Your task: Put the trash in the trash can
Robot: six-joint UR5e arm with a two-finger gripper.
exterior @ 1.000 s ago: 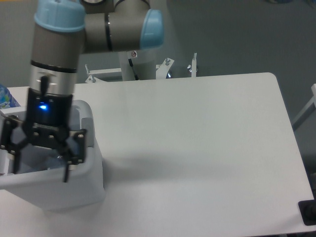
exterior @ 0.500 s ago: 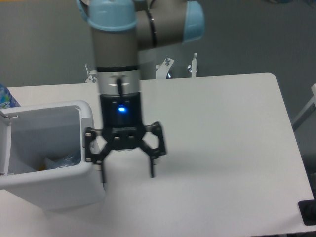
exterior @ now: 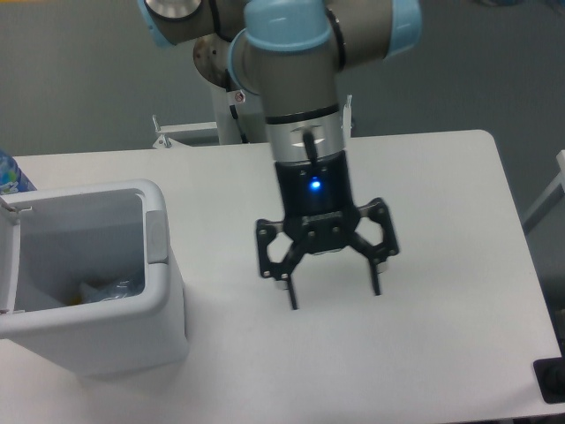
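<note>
- Surface (exterior: 441,203): white, smooth, matte, with a rounded far-right corner in the upper right of the frame; its right edge slants down toward the lower right, and grey floor lies beyond it.
- Bare white surface runs from the middle of the frame out to that right edge.
- Bin (exterior: 132,340) stands at the lower left, partly cut by the left frame edge; it is a boxy white plastic can with a rounded rim and corners and an open top.
- Flap (exterior: 155,237): a grey-white panel on the bin's right wall, just under the rim.
- Trash (exterior: 110,290) lies inside the bin at the bottom, low against the near wall. It looks pale, crumpled and glossy, with a faint bluish tint; wrapper and bottle cannot be told apart.
- Gripper (exterior: 334,296) hangs over the surface at frame centre, right of the bin and apart from it, pointing down.
- Fingers (exterior: 292,296) are black, thin and spread wide apart with nothing between them; the tips do not touch the surface.
- A blue light glows on the black gripper body.
- Arm (exterior: 296,88): grey metal cylinders with light-blue caps, coming down from the top centre.
- Blue patterned object (exterior: 9,172) at the far left edge, behind the bin, mostly cut off.
- Dark block (exterior: 552,380) at the lower right corner, on the surface.
</note>
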